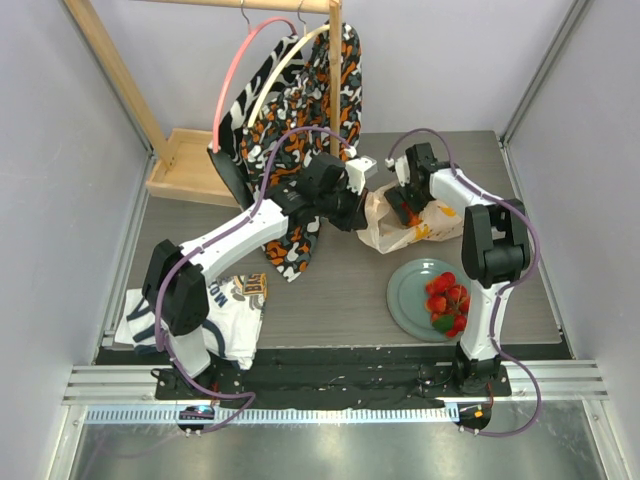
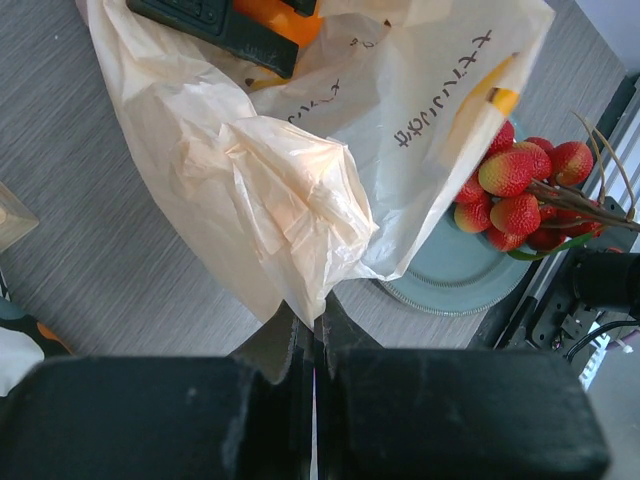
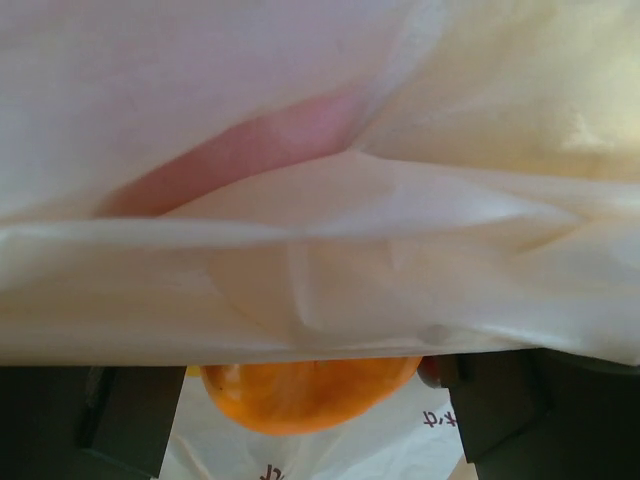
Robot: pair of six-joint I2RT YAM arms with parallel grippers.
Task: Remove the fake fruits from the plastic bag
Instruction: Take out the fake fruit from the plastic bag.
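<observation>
Plastic bag (image 1: 382, 230) lies toward the counter's far right edge. Left claw (image 2: 315, 335) is clamped tight on a bunched fold of it, probably anchoring the bag so it can't drag. Right claw (image 1: 405, 208) is inside the mouth with its fingers spread wide and the orange (image 3: 310, 395) between them, ungripped. Berry cluster (image 1: 445, 300) sits out on the plate (image 1: 405, 300) by the right near edge.

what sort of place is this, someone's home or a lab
Probably a robot lab cell: left arm and right arm bolted at the table edge, plain walls around, fake berries on a plate.
</observation>
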